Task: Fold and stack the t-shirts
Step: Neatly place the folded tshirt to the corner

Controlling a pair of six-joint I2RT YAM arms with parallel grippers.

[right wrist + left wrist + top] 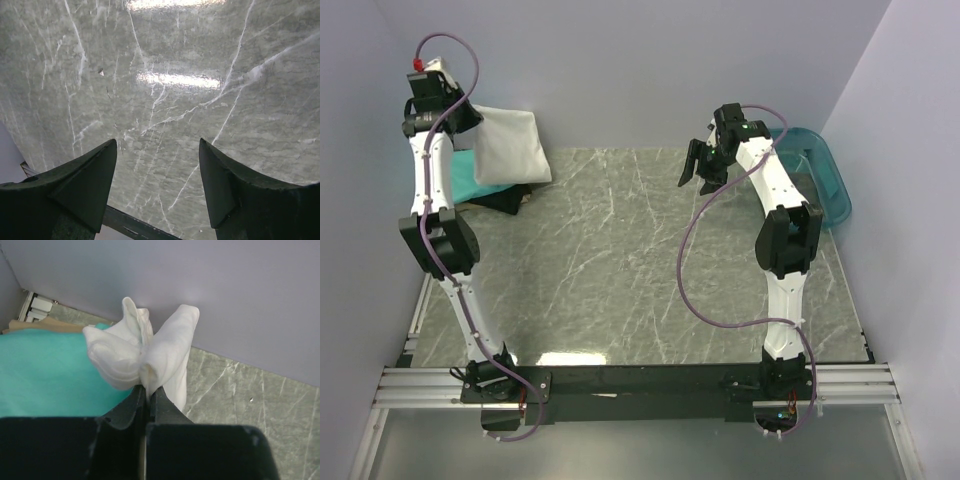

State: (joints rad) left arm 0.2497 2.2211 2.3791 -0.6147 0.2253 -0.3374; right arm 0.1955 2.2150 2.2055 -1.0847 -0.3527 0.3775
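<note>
- Top external view: the white t-shirt (512, 145) is a smooth, folded, roughly rectangular pad at the far left corner of the surface (620, 270), tilted up toward its upper left corner.
- The teal t-shirt (468, 180) lies flat beneath it. The black t-shirt (508, 198) peeks out under both at the pile's near edge.
- Whether the white t-shirt's lower edge rests on the pile cannot be told.
- Left wrist view: the left tool (146, 390) is clenched on a bunched fold of the white t-shirt (150, 347), and cloth puffs out to either side above the closed tips. The teal t-shirt (45, 375) spreads below on the left.
- The left arm (432, 190) rises tall from its base with the elbow bent. Its wrist is up in the far left corner, and the left tool (470, 112) is at the white t-shirt's upper left corner.
- The right arm (785, 240) rises and bends forward. The right tool (703, 165) points down over the far right part of the surface.
- Right wrist view: the right tool (157, 150) is released, its jaws spread wide with only grey marbled surface (175, 75) between them.
- A translucent teal tub (820, 178) sits at the far right corner, behind the right arm.
</note>
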